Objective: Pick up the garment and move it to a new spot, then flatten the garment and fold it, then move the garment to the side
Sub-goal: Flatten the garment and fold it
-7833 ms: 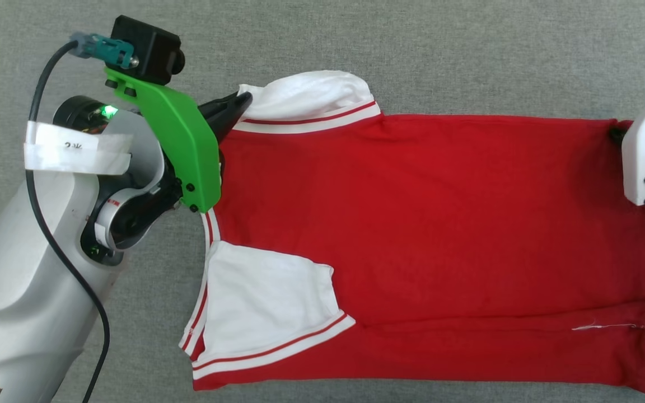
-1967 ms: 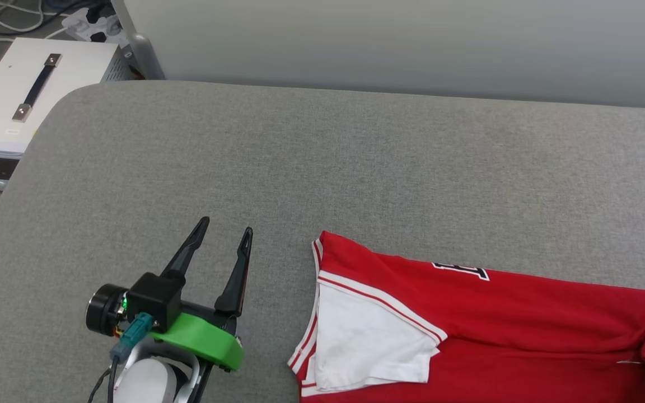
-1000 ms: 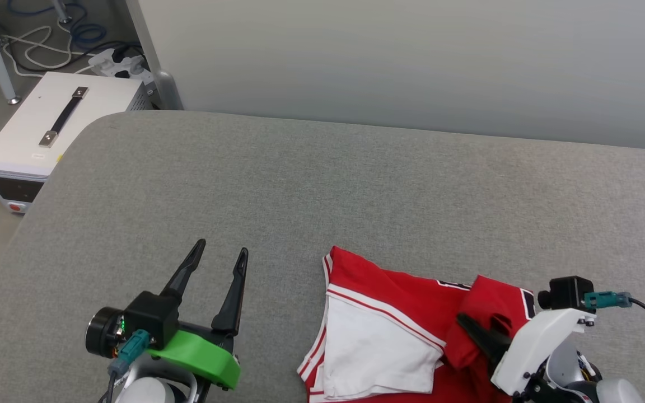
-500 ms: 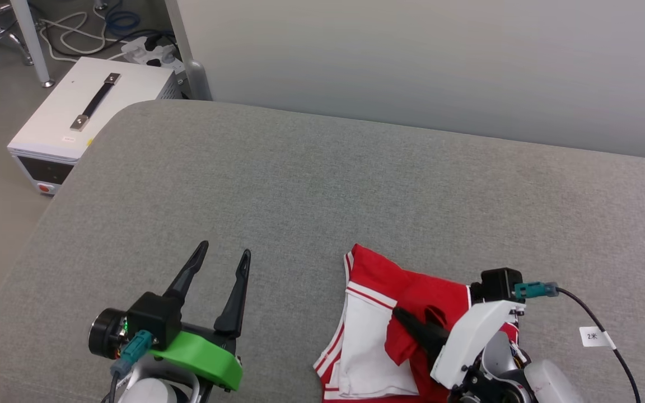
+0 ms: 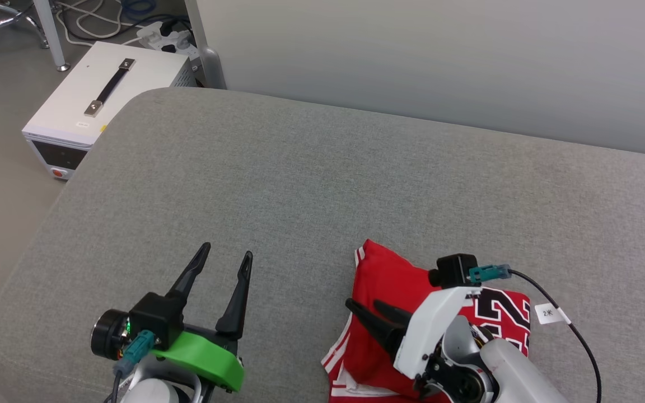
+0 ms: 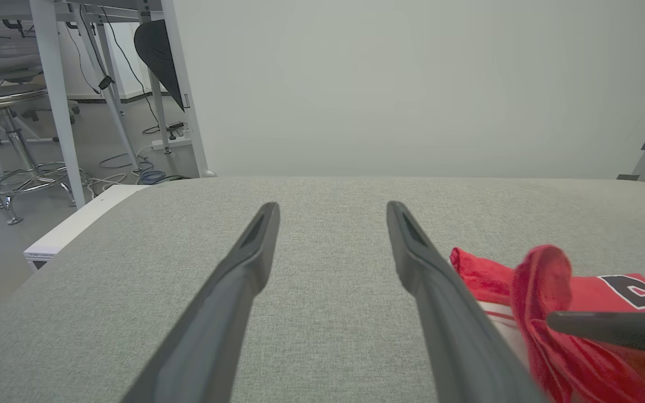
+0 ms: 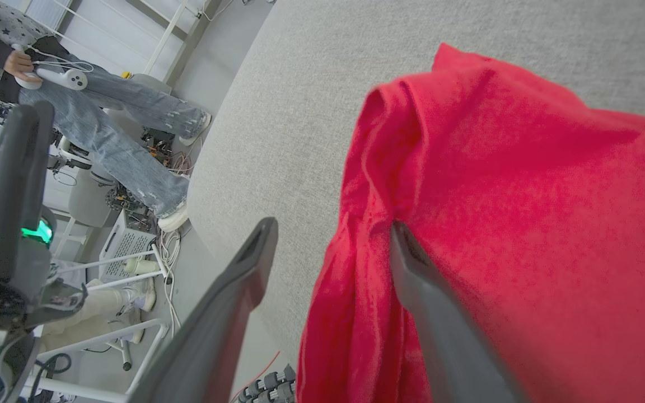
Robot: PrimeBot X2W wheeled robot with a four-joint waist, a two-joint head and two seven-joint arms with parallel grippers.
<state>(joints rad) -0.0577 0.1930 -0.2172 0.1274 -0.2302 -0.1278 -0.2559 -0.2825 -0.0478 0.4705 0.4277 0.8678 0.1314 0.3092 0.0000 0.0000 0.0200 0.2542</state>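
Note:
The garment (image 5: 395, 280), the red T-shirt, lies folded over on the grey padded table (image 5: 300, 168) at the lower right, with black white-outlined lettering (image 5: 501, 310) facing up. My right gripper (image 5: 364, 305) is open low over the fold's left edge. In the right wrist view a ridge of the red garment (image 7: 524, 196) lies behind the fingers of the right gripper (image 7: 331, 229). My left gripper (image 5: 226, 252) stands open and holds nothing, left of the garment, above bare table. The left wrist view shows the left gripper (image 6: 332, 210) beside the garment (image 6: 479, 274).
A white box with a black handle (image 5: 104, 89) stands on the floor past the table's rounded left corner. A pale partition (image 5: 412, 56) runs behind the table. A person in jeans (image 7: 104, 129) holding a controller stands beside the table.
My right gripper carried the garment's free end leftward over the rest, folding it, then opened and let the cloth go. The left gripper opened and moved up and away. The camera shifted.

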